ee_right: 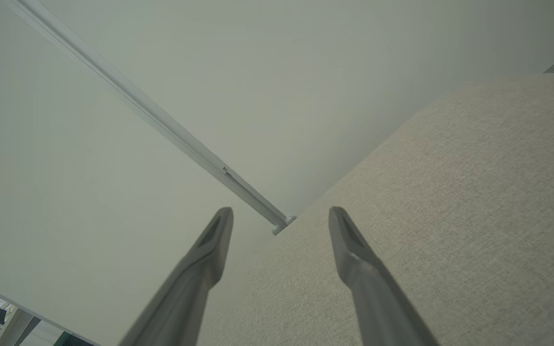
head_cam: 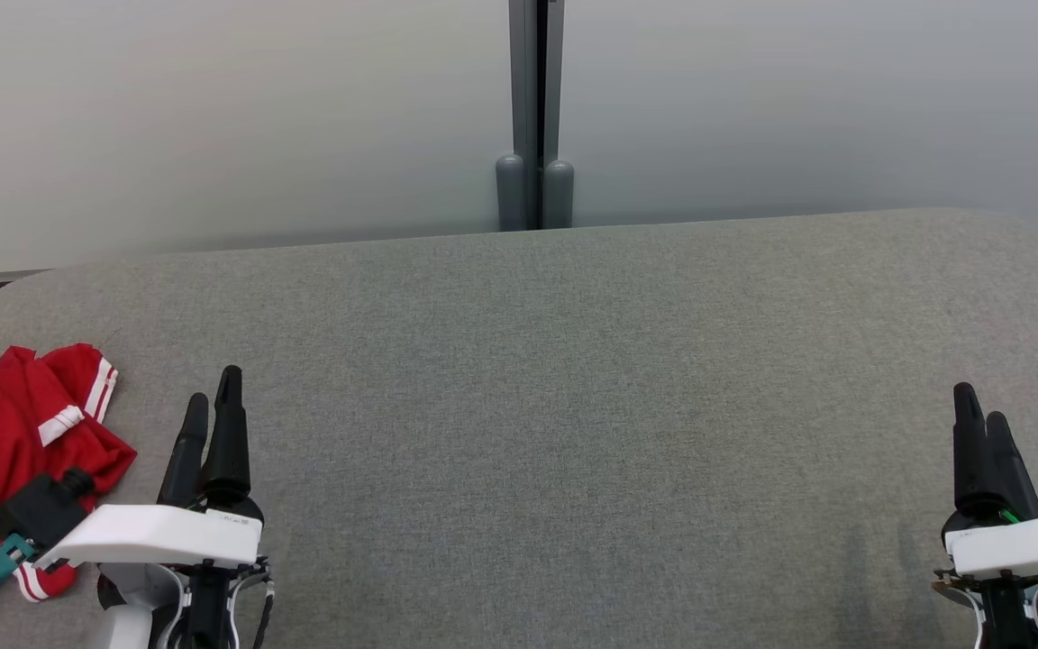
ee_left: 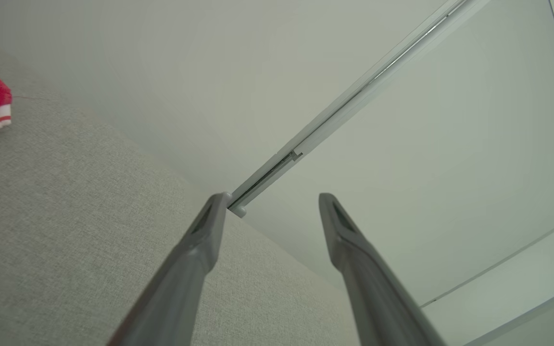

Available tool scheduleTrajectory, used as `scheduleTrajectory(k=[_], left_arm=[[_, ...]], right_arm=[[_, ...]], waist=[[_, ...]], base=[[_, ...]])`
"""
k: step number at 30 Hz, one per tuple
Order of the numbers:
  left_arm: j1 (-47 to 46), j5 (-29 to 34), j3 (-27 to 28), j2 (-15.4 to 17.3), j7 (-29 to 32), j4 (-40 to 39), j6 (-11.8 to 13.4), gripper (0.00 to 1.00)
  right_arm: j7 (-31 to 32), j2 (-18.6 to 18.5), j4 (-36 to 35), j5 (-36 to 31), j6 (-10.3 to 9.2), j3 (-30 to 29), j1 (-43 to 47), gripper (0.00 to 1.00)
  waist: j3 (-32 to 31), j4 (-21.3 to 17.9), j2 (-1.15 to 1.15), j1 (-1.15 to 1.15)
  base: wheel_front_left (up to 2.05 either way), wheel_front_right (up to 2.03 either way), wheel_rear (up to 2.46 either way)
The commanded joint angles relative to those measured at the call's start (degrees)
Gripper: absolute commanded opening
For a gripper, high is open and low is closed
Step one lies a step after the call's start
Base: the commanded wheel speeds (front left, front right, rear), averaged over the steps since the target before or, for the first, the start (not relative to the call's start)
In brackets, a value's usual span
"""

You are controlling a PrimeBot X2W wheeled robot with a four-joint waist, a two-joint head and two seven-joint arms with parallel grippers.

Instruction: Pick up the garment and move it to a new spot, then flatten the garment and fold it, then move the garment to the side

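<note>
Left gripper [head_cam: 214,389]: Poised low at the near left of the grey table [head_cam: 537,379], jaws spread wide with nothing between them.
Right gripper [head_cam: 978,406]: Poised at the near right, well apart from its partner, jaws likewise spread and empty.
Garment [head_cam: 5,424]: A red piece with white-striped trim lay crumpled at the table's left side, just beside the left gripper. A black cable plug [head_cam: 37,509] on that wrist hid part of it, and more of it ran past the picture's left edge.
Progress: Nothing appeared done. The cloth was bunched, unfolded and untouched by either gripper.
Left to do: By this showing, everything: the pick-up, the move to a new spot, the flattening, the fold and the final shift aside.
Open room: A wide bare stretch of table lay between and beyond the two grippers, likely room enough to spread the cloth flat.
Edges: The garment sat close to the left rim, where a careless pull might drag it off. The far edge ran straight across, curving away at both corners.
Backdrop: A pale wall [head_cam: 213,117] stood close behind the far edge, split by a dark post [head_cam: 534,108]. A reach toward the back looked short of room.
</note>
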Motion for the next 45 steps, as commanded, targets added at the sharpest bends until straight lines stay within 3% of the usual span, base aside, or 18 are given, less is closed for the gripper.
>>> scheduleTrajectory(k=[1,18,45], left_arm=[[-2.2,3.1,0.0,0.5,-0.7,-0.6,-0.2,1.00],[-1.8,17.7,-1.2,0.5,-3.5,-0.2,-0.2,1.00],[-0.8,33.7,-2.6,0.3,-7.4,5.3,0.0,1.00]], right_arm=[[-0.9,-0.9,-0.3,-2.6,0.01,0.4,-1.7,1.00],[-3.7,-2.4,2.4,-13.7,0.01,3.3,-2.7,1.00],[-7.6,-3.7,7.0,-27.0,0.01,7.1,-2.1,1.00]], waist=[[0.0,0.0,0.00,0.00],[-0.4,0.0,0.00,0.00],[-1.4,0.3,0.00,0.00]], base=[[0.00,0.00,0.00],[0.00,0.00,0.00],[0.00,0.00,0.00]])
